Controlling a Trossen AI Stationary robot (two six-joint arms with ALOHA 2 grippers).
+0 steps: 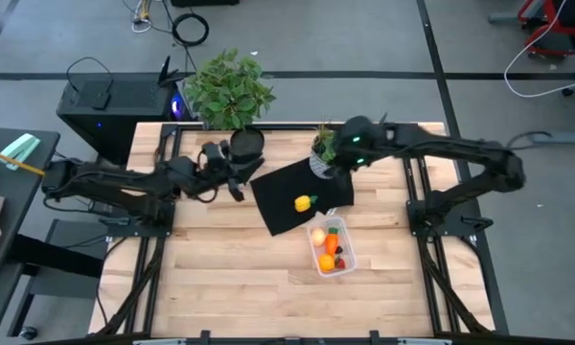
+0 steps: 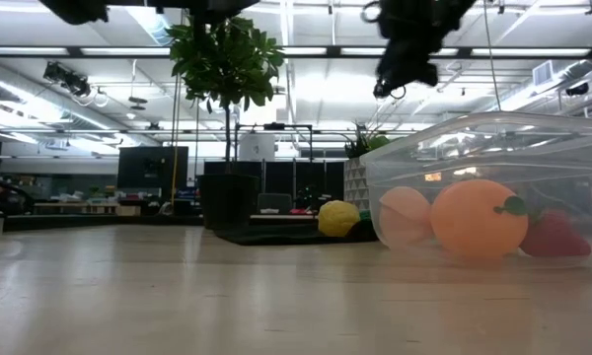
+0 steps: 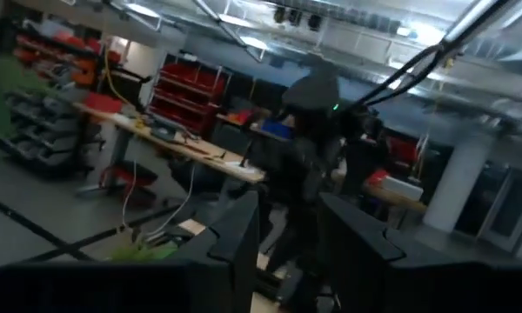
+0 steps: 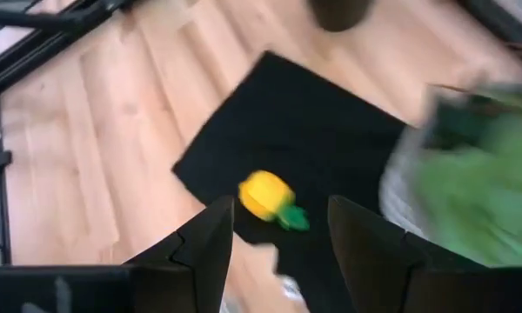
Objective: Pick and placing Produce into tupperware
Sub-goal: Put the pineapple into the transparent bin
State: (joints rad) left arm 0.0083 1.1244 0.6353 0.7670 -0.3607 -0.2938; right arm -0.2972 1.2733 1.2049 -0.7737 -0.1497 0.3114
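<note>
The clear tupperware (image 1: 348,251) (image 2: 493,138) sits on the wooden table near the black mat's corner. Inside lie an orange ball (image 2: 479,218) (image 1: 325,262), a pinkish ball (image 2: 406,215), a carrot (image 1: 333,239) and a red strawberry (image 2: 554,237). The yellow piece with a green tip (image 1: 306,202) (image 4: 265,196) (image 2: 337,218) rests on the black mat (image 1: 283,213). My right gripper (image 1: 339,169) (image 4: 274,252) hangs open in the air above the mat's far part, the yellow piece ahead of its fingers. My left gripper (image 1: 234,187) (image 3: 289,252) waits open, raised left of the mat.
A small potted plant in a white pot (image 1: 321,153) (image 4: 470,174) stands on the mat's far edge, right beside my right gripper. A taller plant in a dark pot (image 1: 232,96) (image 2: 227,197) stands at the table's far edge. Bare wood (image 1: 230,259) lies near and left of the tupperware.
</note>
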